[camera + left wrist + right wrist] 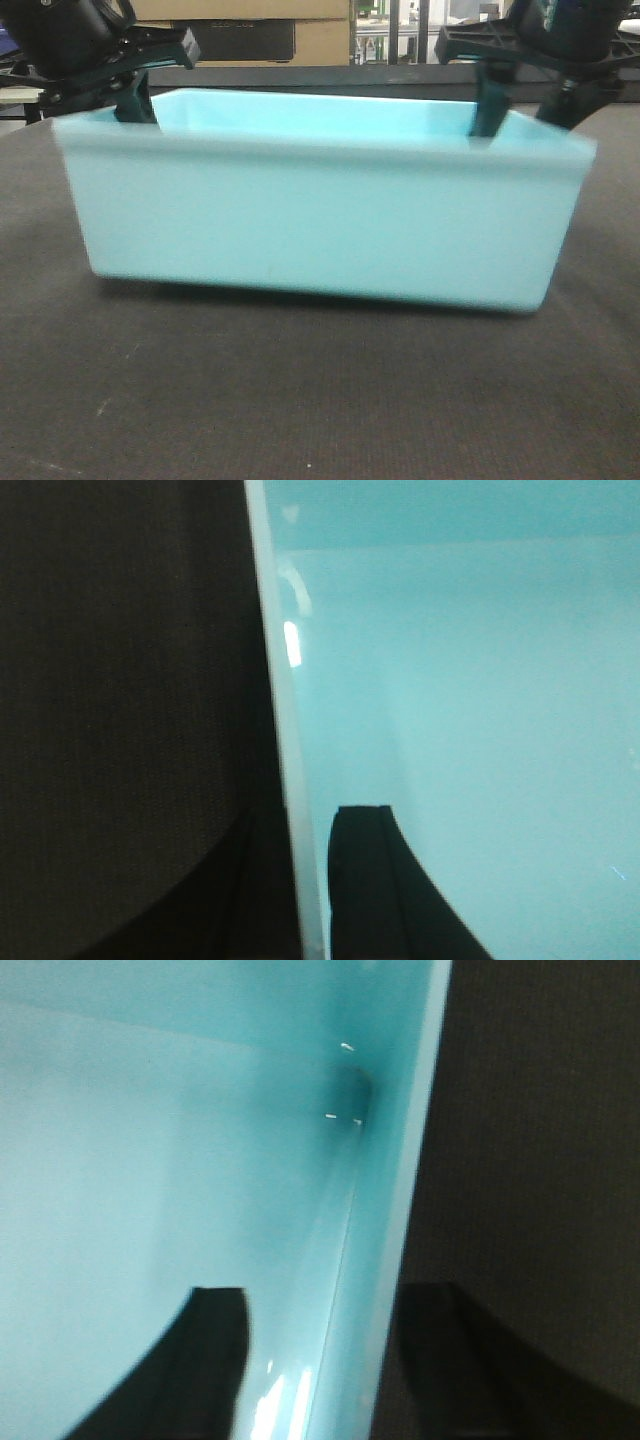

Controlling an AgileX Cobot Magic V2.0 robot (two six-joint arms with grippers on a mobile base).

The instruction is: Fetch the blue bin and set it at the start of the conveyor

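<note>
The light aqua blue bin (320, 220) is tilted, its left end still held a little above the dark charcoal belt of the conveyor start (300, 400), and it is empty inside. My left gripper (305, 815) straddles the bin's left end wall (290, 730). One finger is inside, close against the wall, and the other is outside, so the gripper is shut on it. My right gripper (330, 1295) straddles the right end wall (400, 1160). Its inner finger (205, 1360) stands visibly off the wall, so it is open. In the front view both grippers, left (120, 105) and right (525, 110), sit at the bin's far corners.
The belt stretches wide in front of and beside the bin. Behind it are cardboard boxes (260, 30) and metal uprights (400, 30). The black arm bodies hang over the back corners of the tub.
</note>
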